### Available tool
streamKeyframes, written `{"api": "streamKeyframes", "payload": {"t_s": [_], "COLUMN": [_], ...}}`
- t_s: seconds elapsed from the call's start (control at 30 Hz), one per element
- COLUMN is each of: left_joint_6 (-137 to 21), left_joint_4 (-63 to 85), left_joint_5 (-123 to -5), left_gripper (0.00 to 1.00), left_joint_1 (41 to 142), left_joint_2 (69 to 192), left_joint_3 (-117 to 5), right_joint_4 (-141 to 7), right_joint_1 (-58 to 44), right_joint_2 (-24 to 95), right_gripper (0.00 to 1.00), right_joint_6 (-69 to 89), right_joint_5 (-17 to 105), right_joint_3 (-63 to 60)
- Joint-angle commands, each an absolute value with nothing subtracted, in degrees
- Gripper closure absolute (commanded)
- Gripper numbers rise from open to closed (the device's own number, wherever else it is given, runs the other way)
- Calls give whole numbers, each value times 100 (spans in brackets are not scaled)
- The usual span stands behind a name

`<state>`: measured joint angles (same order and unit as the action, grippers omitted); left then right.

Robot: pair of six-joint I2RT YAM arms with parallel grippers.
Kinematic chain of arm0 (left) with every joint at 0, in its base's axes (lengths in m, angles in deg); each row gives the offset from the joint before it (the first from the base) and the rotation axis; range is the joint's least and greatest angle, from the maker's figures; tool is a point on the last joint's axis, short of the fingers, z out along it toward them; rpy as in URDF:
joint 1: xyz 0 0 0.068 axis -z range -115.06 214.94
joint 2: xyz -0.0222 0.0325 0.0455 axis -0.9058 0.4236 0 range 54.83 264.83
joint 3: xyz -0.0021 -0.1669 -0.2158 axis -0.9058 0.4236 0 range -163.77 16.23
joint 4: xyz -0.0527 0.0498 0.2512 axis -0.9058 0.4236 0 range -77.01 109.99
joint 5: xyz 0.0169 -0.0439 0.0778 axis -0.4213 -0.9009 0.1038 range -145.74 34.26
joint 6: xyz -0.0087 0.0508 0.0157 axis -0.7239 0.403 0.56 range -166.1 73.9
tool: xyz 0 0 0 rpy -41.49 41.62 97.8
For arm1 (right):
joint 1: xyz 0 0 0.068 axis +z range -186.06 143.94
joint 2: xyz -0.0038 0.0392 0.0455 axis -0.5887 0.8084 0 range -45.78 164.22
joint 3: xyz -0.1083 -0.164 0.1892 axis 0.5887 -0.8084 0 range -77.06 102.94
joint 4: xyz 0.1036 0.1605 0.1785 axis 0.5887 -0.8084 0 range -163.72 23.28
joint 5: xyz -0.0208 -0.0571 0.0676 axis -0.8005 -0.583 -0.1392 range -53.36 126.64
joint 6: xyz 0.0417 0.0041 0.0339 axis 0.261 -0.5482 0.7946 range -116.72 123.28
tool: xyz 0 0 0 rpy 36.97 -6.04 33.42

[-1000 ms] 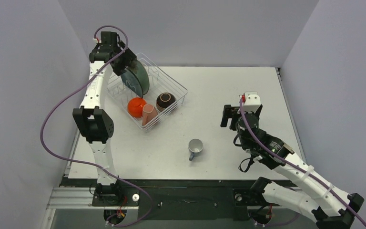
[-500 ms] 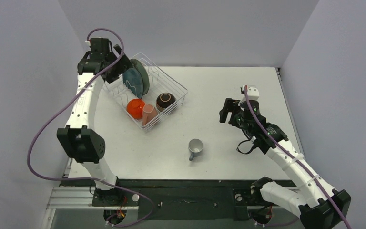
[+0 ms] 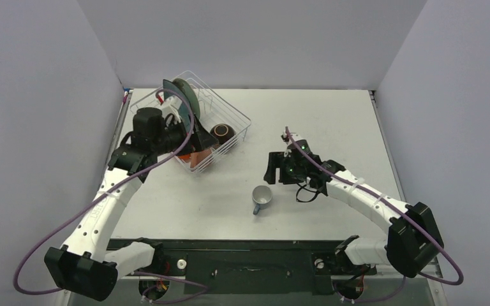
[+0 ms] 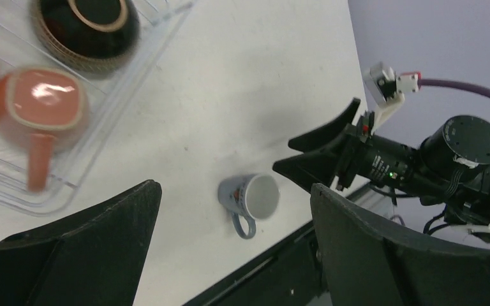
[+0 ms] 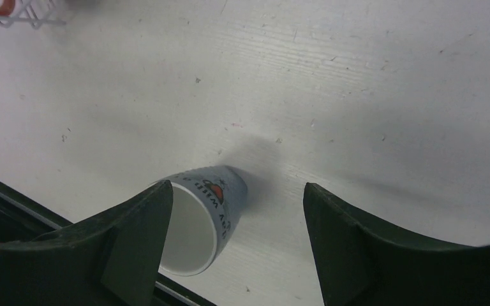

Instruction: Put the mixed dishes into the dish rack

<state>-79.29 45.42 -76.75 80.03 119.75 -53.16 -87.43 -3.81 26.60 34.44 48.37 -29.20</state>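
— What sits on the white counter [image 3: 357, 121]?
— The wire dish rack [image 3: 238, 118], at the far left. A pale-teal plate [image 3: 184, 97] stands on edge in its far end. The brown bowl [image 3: 222, 134] and the pink mug [image 4: 38, 111] lie toward its near end.
— And the grey-blue mug [image 3: 261, 199]?
— Upright on the counter, outside the rack, handle pointing near.
— The grippers?
— The left gripper [image 4: 235, 186] hovers over the rack's near end, jaws spread and empty. The right gripper [image 5: 236, 186] hangs just far-right of the grey-blue mug, jaws spread as well.
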Motion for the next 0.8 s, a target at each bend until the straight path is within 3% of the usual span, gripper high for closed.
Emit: {"api": "streamKeyframes", "payload": {"t_s": [0.0,0.33,0.6,0.77], "left_joint_6": [-7909,-7827,-7908,-7905], "left_joint_4": [3844,3764,3864,3929], "left_joint_5": [-8325,-8612,-8652,-8671], "left_gripper": [14,14,14,14], "left_joint_1": [8276,8290,8291,8295], "left_joint_2": [11776,11464,11285,11227], "left_joint_3": [-4694,-4466,-4386,-4422], "right_joint_4": [-8981,-9096,-9467,-9660], "right_joint_1": [278,722,1318,1541], "right_joint_2": [2693,2869,3323,3677], "right_gripper": [32,43,53,70], "right_joint_6": [3397,3032,2970,2885], "right_joint_5": [3326,3571,2622,2298], "right_joint_3": [-2551,-2742,-2342,-2134]}}
